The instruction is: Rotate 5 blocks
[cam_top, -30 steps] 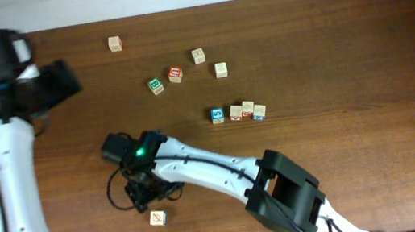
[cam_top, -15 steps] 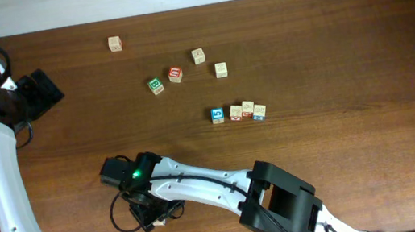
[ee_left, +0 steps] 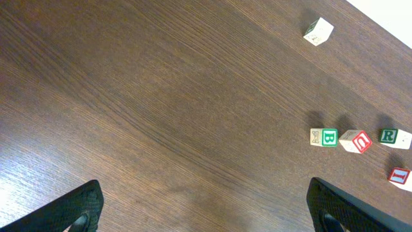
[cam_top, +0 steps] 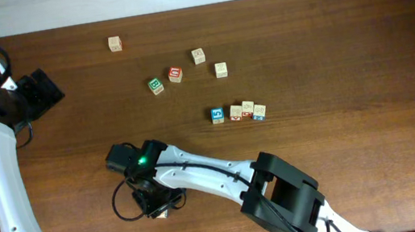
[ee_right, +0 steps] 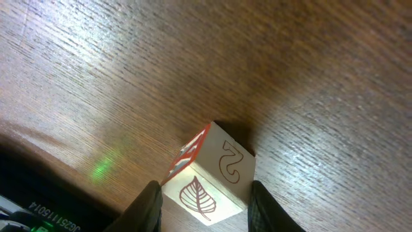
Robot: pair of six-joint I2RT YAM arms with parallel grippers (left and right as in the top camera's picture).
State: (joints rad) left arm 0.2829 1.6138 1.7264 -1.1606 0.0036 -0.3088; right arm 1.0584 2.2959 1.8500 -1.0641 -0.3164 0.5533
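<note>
Right gripper: jaws closed on the leaf-printed block, near left of centre on the worktop. Left gripper: jaws wide open, empty, at far left. A row of four blocks lies farther right.

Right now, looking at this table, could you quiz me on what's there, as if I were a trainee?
1. True or false: the left claw grips something.
2. How many cubes make up the tight row of blocks? A two, B four, C six.
3. Fill in: the leaf block between the jaws of the right claw also shows the numeral ___.
Key: 1 false; 2 B; 3 the numeral 2.
</note>
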